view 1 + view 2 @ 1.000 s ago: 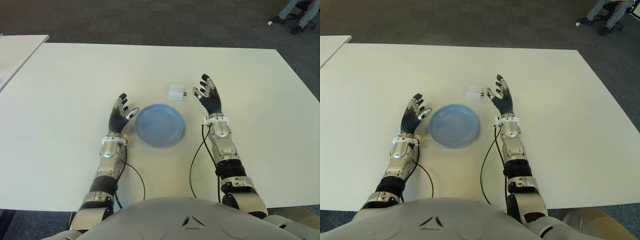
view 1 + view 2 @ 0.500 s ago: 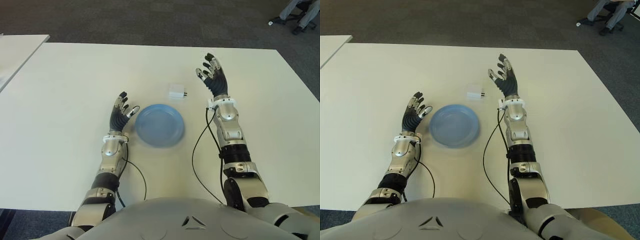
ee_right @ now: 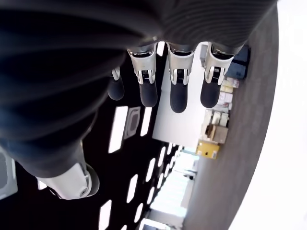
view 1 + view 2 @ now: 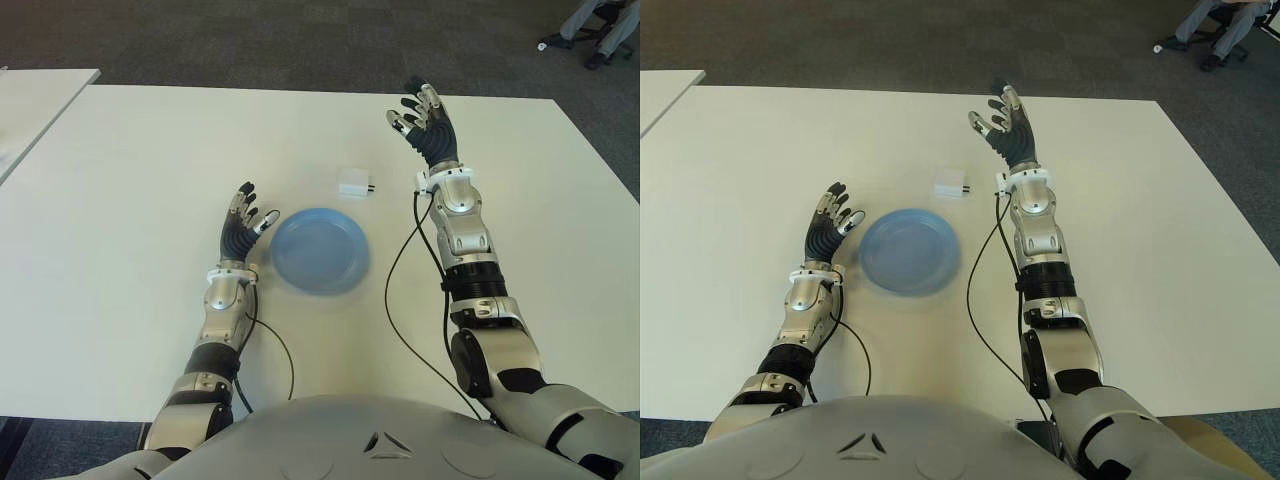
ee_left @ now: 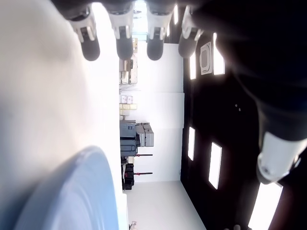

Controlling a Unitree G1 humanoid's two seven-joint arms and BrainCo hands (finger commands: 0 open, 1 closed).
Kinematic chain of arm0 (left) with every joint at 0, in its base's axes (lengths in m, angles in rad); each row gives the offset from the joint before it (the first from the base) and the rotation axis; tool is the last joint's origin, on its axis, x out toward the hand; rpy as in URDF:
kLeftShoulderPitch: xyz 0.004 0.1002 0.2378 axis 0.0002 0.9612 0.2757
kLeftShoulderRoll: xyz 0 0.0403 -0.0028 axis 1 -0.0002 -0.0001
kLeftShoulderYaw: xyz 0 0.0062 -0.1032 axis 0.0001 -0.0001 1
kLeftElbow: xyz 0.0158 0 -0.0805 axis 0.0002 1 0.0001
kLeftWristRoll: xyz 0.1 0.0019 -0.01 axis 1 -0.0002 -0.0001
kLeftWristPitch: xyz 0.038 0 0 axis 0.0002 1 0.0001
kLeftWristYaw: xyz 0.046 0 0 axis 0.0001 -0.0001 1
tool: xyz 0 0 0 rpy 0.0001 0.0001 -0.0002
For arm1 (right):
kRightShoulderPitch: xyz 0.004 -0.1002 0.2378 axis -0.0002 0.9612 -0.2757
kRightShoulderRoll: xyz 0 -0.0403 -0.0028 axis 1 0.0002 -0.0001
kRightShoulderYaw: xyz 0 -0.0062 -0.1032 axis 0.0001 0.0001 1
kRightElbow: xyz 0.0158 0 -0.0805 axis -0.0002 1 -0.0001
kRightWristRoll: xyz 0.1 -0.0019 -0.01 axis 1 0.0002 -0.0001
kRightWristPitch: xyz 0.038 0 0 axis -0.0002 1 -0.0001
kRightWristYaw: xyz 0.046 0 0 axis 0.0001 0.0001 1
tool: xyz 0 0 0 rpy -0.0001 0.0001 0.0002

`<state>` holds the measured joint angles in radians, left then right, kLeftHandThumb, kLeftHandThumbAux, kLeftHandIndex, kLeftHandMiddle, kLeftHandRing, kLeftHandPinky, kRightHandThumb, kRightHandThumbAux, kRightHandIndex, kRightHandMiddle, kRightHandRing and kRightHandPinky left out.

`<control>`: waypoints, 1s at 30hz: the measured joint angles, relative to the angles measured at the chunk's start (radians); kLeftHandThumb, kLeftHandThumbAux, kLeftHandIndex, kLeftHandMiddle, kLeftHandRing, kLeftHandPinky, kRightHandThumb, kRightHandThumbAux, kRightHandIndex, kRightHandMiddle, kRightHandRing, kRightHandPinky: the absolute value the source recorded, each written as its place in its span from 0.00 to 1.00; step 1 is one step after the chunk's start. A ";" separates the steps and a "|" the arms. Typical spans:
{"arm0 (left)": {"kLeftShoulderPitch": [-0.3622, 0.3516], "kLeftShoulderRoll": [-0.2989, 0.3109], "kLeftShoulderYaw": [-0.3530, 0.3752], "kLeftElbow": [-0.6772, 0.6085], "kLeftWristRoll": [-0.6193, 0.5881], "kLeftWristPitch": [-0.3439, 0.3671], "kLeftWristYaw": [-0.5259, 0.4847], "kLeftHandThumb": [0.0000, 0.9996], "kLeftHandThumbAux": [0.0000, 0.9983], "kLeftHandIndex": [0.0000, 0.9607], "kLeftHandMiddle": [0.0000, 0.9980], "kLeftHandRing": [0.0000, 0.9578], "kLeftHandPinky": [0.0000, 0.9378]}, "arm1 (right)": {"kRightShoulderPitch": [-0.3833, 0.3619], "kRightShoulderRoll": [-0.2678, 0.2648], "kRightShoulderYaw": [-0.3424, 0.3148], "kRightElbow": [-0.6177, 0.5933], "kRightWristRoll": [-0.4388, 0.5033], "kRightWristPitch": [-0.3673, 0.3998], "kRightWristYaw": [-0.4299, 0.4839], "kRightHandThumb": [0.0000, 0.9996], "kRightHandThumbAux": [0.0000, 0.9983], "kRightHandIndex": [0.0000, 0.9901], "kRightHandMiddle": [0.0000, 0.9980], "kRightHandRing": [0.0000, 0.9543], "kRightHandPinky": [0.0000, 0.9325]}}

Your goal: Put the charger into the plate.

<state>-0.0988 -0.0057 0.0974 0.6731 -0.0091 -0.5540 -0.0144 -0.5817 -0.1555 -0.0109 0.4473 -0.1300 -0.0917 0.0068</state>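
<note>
The small white plastic charger (image 4: 353, 182) lies nearer the robot than the right hand (image 4: 428, 128)'s spread, empty fingers, beside the round blue plate (image 4: 318, 250) (left hand (image 4: 240, 228) open, idle); lower fingers around its sides

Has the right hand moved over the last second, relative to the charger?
Yes. The right hand, open and empty, has gone from beside the charger to farther up the table, past it. The charger has stayed put.
</note>
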 measured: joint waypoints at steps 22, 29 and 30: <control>0.000 -0.003 -0.001 0.005 0.002 -0.011 0.000 0.00 0.59 0.00 0.08 0.08 0.09 | -0.297 -0.101 0.288 0.621 -0.336 -0.320 -0.091 0.38 0.54 0.01 0.05 0.07 0.12; 0.008 -0.004 -0.003 -0.007 0.003 -0.011 0.000 0.00 0.59 0.00 0.08 0.08 0.09 | -0.340 -0.106 0.355 0.706 -0.401 -0.328 -0.107 0.35 0.51 0.00 0.03 0.04 0.07; 0.010 -0.004 -0.003 -0.009 0.003 -0.011 0.000 0.00 0.59 0.00 0.08 0.08 0.09 | -0.345 -0.106 0.360 0.716 -0.405 -0.328 -0.109 0.35 0.50 0.00 0.03 0.04 0.06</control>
<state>-0.0888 -0.0097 0.0940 0.6645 -0.0060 -0.5652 -0.0144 -0.9266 -0.2613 0.3486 1.1629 -0.5350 -0.4194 -0.1018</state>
